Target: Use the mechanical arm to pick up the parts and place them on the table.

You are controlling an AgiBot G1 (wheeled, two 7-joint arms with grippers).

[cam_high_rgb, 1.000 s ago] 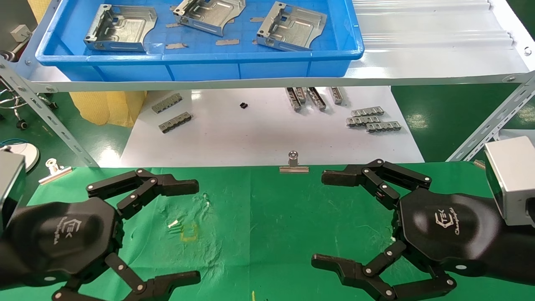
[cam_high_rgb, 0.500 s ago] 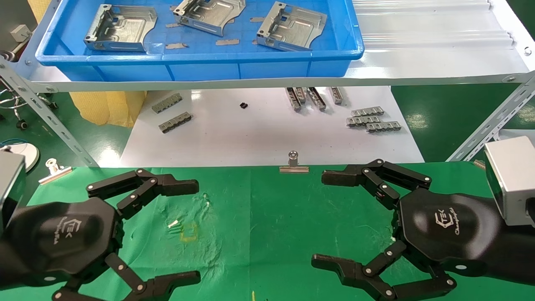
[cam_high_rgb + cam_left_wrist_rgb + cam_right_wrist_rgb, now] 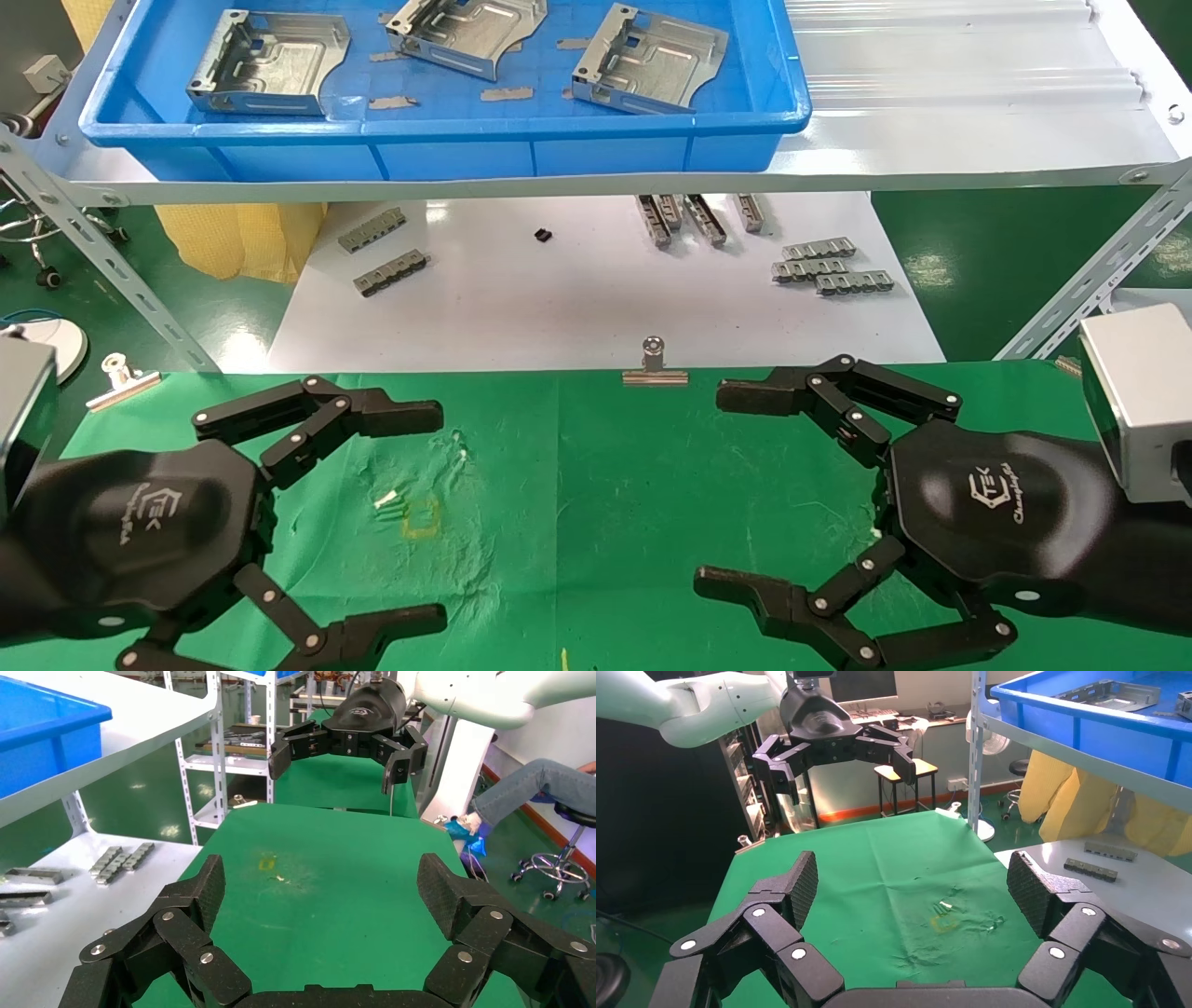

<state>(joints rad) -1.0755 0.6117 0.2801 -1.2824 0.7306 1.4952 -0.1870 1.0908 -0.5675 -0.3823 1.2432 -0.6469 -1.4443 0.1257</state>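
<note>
Three shiny silver parts [image 3: 270,63] [image 3: 466,33] [image 3: 649,58] lie in a blue tray [image 3: 447,126] on the white shelf at the back of the head view. One part [image 3: 1119,692] also shows in the right wrist view. Both mechanical arms hover well above the green table [image 3: 596,485], well short of the tray. The left gripper [image 3: 424,517] [image 3: 323,888] is open and holds nothing. The right gripper [image 3: 724,489] [image 3: 912,881] faces it, also open and holding nothing.
Small grey ridged strips [image 3: 829,266] [image 3: 382,252] lie on the white sheet under the shelf. Silver binder clips [image 3: 655,363] [image 3: 121,377] pin the cloth's far edge. Slanted shelf braces [image 3: 1090,280] [image 3: 102,270] flank the space. A faint yellow mark [image 3: 421,517] sits on the cloth.
</note>
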